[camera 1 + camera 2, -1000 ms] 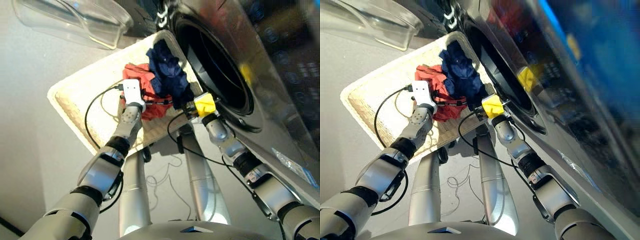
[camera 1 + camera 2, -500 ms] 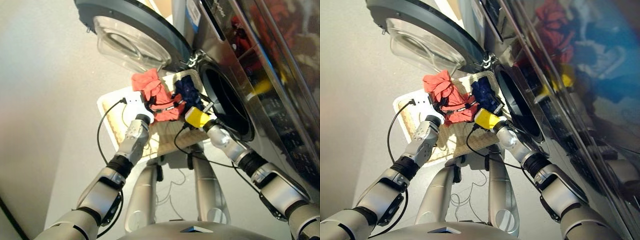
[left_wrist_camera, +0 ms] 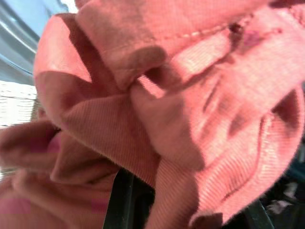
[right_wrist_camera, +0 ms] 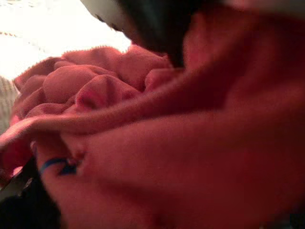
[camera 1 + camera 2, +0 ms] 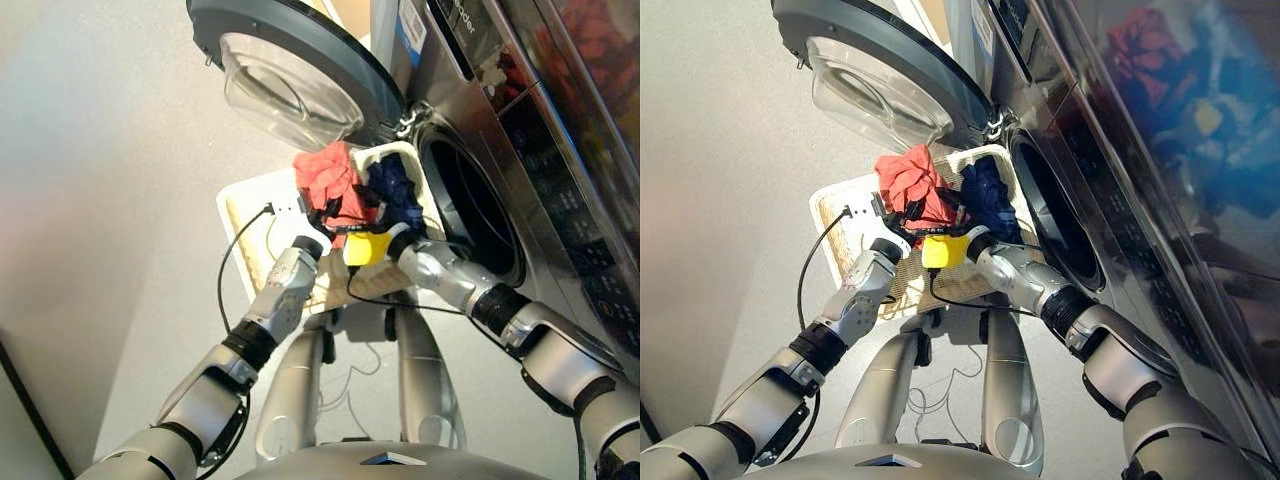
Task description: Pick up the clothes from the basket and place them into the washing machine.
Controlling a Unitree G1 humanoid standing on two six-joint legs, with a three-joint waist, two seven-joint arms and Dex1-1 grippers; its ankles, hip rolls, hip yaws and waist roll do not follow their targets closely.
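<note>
Bright daylight, glare on the washing machine (image 5: 560, 130) front, wrist views blurred by close cloth

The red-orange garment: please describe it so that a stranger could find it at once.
Find the washing machine with its open round door. Just below the door lies a cream-white basket. The red-orange garment is bunched above it, beside the navy blue garment.

I have the basket (image 5: 238, 215) on the floor (image 5: 100, 200) left of the washer (image 5: 520, 130), just beside its mouth. Two garments sit bunched at the basket's washer end, one (image 5: 325, 178) left of the other (image 5: 395, 190). The door (image 5: 290, 70) stands open behind the basket.
</note>
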